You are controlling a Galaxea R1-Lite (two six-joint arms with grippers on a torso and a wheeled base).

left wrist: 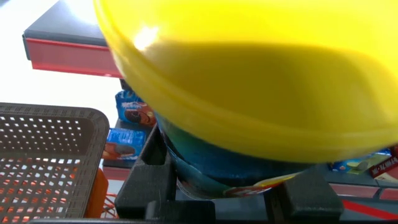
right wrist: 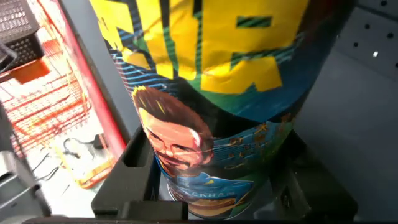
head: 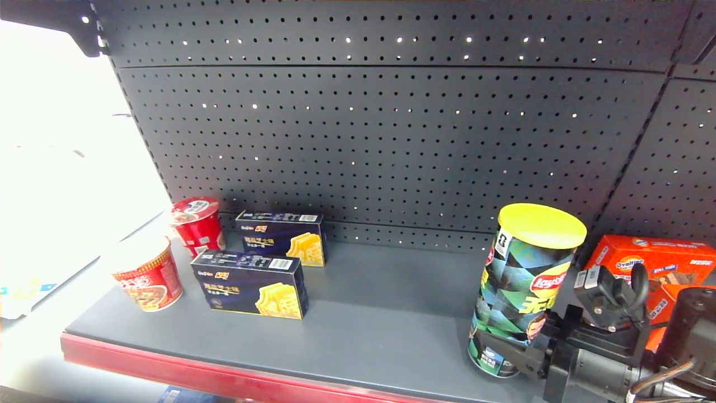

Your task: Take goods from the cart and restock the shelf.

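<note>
Right pincer (head: pixel 495 350) grips a chip can (head: pixel 526 268) low on its body, upright at the right front of the shelf (head: pixel 363 313), beside orange boxes (head: pixel 665 257). Left pincer (left wrist: pixel 224 186) clasps a second can (left wrist: pixel 261 74), yellow-lidded, near the basket (left wrist: pixel 43 155).

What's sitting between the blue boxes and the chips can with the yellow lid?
Nothing: in the head view, only bare grey shelf lies between the front blue box and the chips can.

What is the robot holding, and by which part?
Right pincer grips a tall yellow-lidded chip can low on its body; left pincer grips a second yellow-lidded can by its body.
</note>
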